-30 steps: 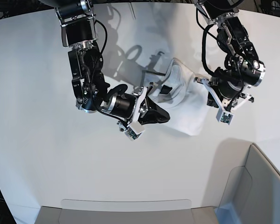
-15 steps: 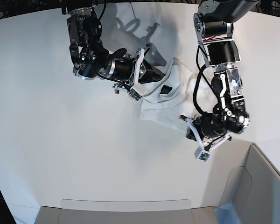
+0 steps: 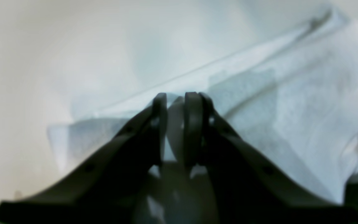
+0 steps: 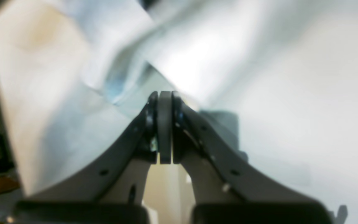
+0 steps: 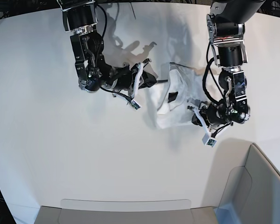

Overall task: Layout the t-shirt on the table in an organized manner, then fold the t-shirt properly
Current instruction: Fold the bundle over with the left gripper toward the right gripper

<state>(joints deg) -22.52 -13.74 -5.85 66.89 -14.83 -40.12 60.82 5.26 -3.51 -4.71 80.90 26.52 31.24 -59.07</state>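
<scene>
Shirt bunched between both grippers, layout barely begun

The t-shirt (image 5: pixel 175 100) hangs crumpled over the table (image 5: pixel 60 154), print hidden and only a dark patch showing; spreading it flat and every fold look still to do. The left gripper (image 3: pixel 179 102) has its fingers almost together with pale cloth between the tips, apparently pinching the shirt's edge, the rest of the fabric spreading beyond and to the right of them. The right gripper (image 4: pixel 163 99) has its fingers pressed together; cloth lies just past the tips, but whether any is caught I cannot tell. The tabletop is smooth, plain white, with arm shadows beyond the shirt; a grey-white bin (image 5: pixel 256 186) stands at the near corner.
</scene>
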